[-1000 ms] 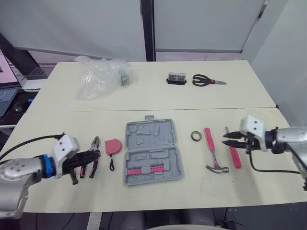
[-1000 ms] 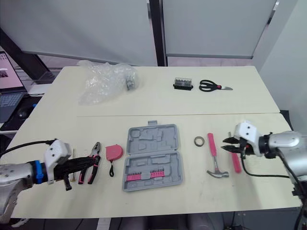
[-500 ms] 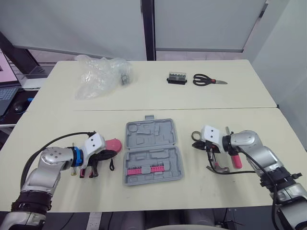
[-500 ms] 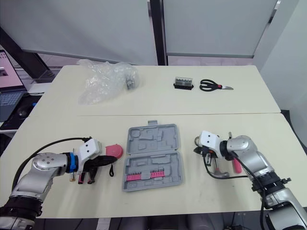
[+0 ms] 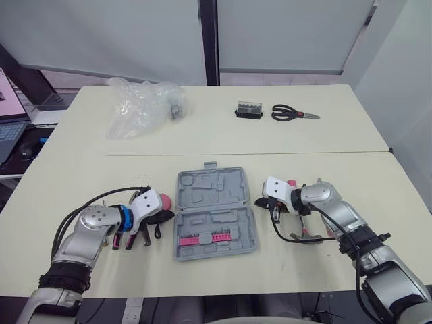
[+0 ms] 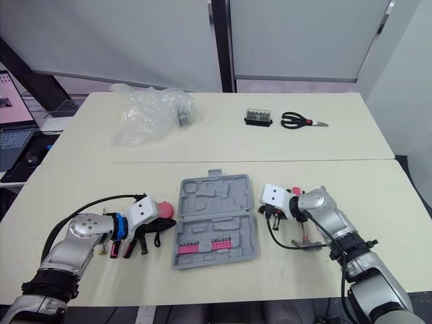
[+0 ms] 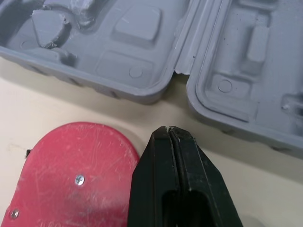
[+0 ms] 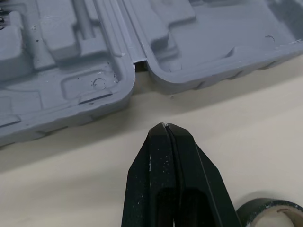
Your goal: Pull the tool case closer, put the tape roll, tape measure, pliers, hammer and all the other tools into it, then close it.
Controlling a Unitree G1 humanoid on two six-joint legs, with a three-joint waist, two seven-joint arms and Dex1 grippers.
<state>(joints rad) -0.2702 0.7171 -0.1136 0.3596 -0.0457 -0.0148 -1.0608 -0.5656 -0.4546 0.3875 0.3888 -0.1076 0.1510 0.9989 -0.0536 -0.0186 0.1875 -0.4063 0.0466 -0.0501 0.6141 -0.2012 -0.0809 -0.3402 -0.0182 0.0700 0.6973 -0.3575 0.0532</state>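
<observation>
Tool case [image 5: 214,214]: grey, lying open and flat at the middle of the near table [image 5: 223,270], with pink bits in its near half. Left gripper [image 7: 168,130]: fingers pressed together on nothing, tip just off the case's left edge, beside the red tape measure [image 7: 71,175], with the pliers [image 5: 128,239] further left. Right gripper [image 8: 164,126]: fingers likewise closed and empty, near the case's right edge, with the tape roll [image 8: 267,213] beside it and the hammer [image 5: 307,236] to the right.

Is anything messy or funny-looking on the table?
Nothing looks broken or spilled. The one odd thing is a crumpled plastic bag lying far behind the open tool case, off to the left, like leftover wrapping.
</observation>
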